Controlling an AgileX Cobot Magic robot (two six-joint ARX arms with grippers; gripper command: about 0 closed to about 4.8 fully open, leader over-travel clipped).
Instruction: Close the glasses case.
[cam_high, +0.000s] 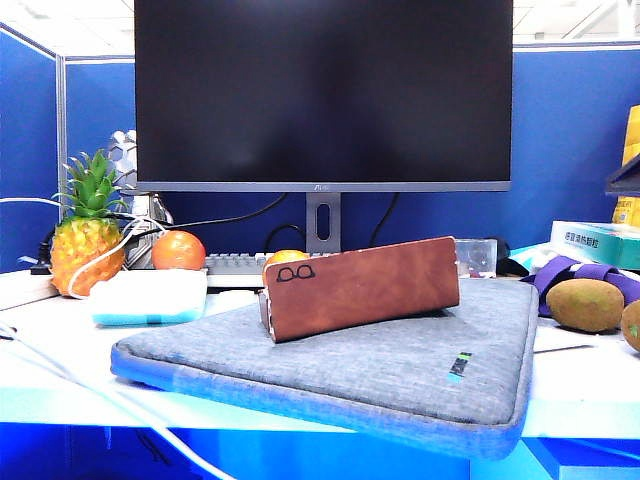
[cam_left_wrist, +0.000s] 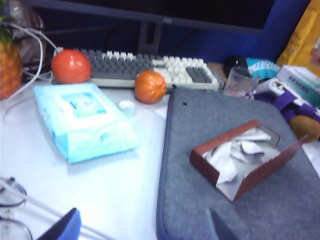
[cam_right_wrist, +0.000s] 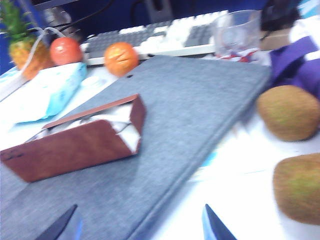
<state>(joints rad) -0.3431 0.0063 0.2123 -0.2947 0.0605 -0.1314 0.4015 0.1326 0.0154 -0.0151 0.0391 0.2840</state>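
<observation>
Both grippers hung back from the work, jaws spread wide and holding nothing: the left gripper (cam_left_wrist: 145, 227) over the near-left of the desk, the right gripper (cam_right_wrist: 137, 225) over the near-right edge of the grey laptop sleeve (cam_high: 400, 375). Only part of the right gripper showed in the exterior view, at its right edge.

The glasses case (cam_high: 360, 285) sat in the middle of that sleeve, open, its flap (cam_high: 370, 280) with the little eyeglasses drawing standing up toward the front and crumpled white paper (cam_left_wrist: 235, 155) filling the tray. To close it well, I judged one gripper should steady the tray while the other pressed the flap over from its top edge, flat and slow, since the case looked light enough to skid on the fabric. The paper might spring the flap back.

Around it: a wipes packet (cam_left_wrist: 82, 120) and two oranges (cam_left_wrist: 150, 86) to the left, a keyboard (cam_left_wrist: 150, 70) behind, a clear cup (cam_right_wrist: 235, 32) at the sleeve's far corner, kiwis (cam_right_wrist: 287, 112) to the right. Nothing lay between the grippers and the case.
</observation>
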